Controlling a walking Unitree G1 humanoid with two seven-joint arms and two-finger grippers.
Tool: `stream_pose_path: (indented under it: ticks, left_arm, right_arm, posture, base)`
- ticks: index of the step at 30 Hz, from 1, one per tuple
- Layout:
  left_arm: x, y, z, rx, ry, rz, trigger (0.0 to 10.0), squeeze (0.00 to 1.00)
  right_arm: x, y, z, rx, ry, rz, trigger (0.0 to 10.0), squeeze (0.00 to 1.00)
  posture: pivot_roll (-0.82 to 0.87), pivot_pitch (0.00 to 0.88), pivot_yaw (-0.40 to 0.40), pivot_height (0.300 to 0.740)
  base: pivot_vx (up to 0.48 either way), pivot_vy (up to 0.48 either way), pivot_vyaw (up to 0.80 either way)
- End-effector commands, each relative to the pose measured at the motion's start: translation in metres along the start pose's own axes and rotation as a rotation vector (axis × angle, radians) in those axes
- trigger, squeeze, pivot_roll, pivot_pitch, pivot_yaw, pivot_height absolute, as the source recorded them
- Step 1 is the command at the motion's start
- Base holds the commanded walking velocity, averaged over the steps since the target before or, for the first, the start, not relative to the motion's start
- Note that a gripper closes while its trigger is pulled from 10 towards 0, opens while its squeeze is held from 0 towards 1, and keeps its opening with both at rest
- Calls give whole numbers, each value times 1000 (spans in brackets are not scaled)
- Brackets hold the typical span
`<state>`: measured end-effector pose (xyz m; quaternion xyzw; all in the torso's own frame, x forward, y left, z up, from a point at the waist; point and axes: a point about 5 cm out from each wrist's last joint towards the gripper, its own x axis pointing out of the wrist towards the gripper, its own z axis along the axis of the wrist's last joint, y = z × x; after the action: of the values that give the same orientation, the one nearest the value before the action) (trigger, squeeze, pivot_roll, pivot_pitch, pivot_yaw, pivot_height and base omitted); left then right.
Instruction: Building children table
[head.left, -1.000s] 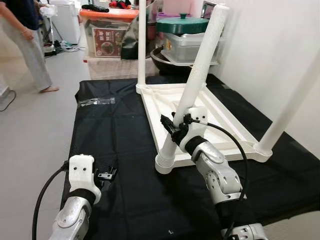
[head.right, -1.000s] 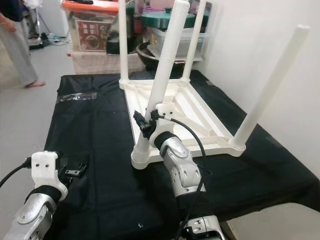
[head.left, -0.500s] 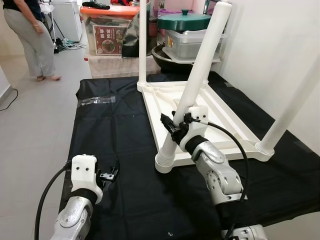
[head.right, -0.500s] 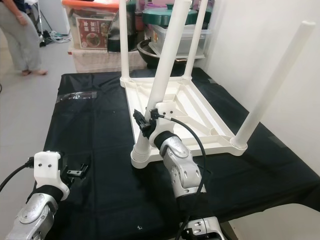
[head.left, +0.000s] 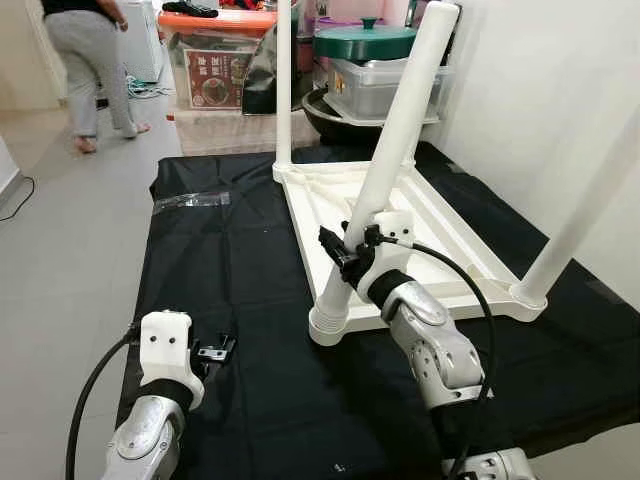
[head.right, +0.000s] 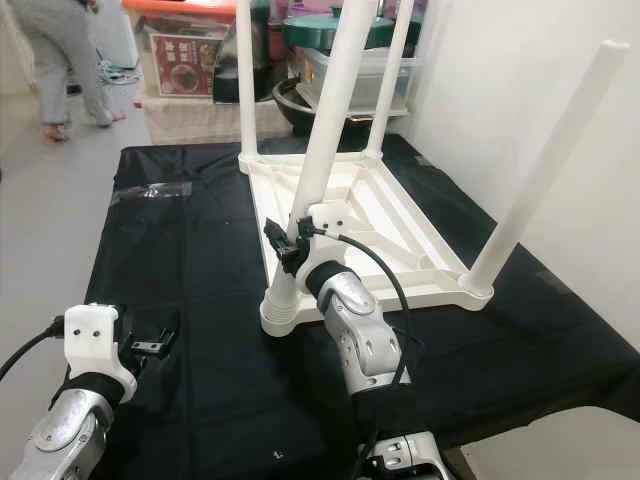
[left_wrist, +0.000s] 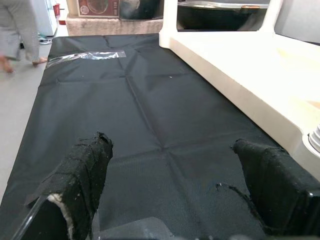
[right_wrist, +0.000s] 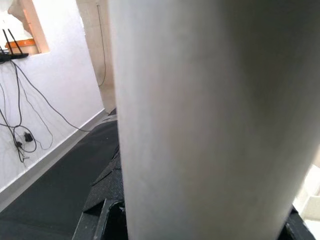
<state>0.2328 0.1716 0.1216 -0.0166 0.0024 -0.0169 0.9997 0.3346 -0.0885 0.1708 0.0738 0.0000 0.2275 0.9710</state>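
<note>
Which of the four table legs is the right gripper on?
The near-left leg, at the corner closest to the robot; the right gripper sits low on it. The other three legs stand free.

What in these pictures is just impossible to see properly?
- Right tool: its grip on the near white plastic table leg is hidden behind its own wrist in the eye views; in the right wrist view the leg blocks it.
- Person at the back: cut off by the top edge.
</note>
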Motion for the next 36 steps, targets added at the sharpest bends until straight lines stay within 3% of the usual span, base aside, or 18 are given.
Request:
stream_pose_path:
  ticks: [1,5,7,8,10,17,24,36]
  left_arm:
    - [1,-2,-2,-9,14,-3,10000,0]
    - [2,-2,-2,-10,15,-5,10000,0]
    - [3,-3,-3,-9,18,-10,10000,0]
    - [3,-3,-3,-9,18,-10,10000,0]
    - [4,-3,-3,-11,19,-11,10000,0]
    - [1,0,-6,-19,27,-7,10000,0]
    - [-3,2,-7,-32,30,9,10000,0]
    - [-4,4,-10,-42,43,21,10000,0]
  right_arm:
    - [-7,-8,-31,-12,171,13,10000,0]
    - [-6,-4,-30,-27,171,76,10000,0]
    - [-5,4,-23,-99,153,234,10000,0]
    - [-5,4,-23,-99,153,234,10000,0]
    - [-5,12,-11,-195,129,432,10000,0]
    - [-2,18,2,-289,130,659,10000,0]
    - [10,19,19,-277,93,742,10000,0]
    - [-1,27,7,-173,86,887,10000,0]
  posture:
    - [47,0,-73,740]
    - [46,0,-72,740]
    - [42,0,-70,740]
    - [42,0,-70,740]
    - [41,0,-72,740]
    - [47,0,-78,740]
    - [66,0,-92,740]
    - [82,0,-96,740]
  base:
    - [0,0,0]
    - [0,0,0]
    - [0,0,0]
    - [0,0,0]
    - [0,0,0]
    - [0,0,0]
    - [0,0,0]
    - [0,0,0]
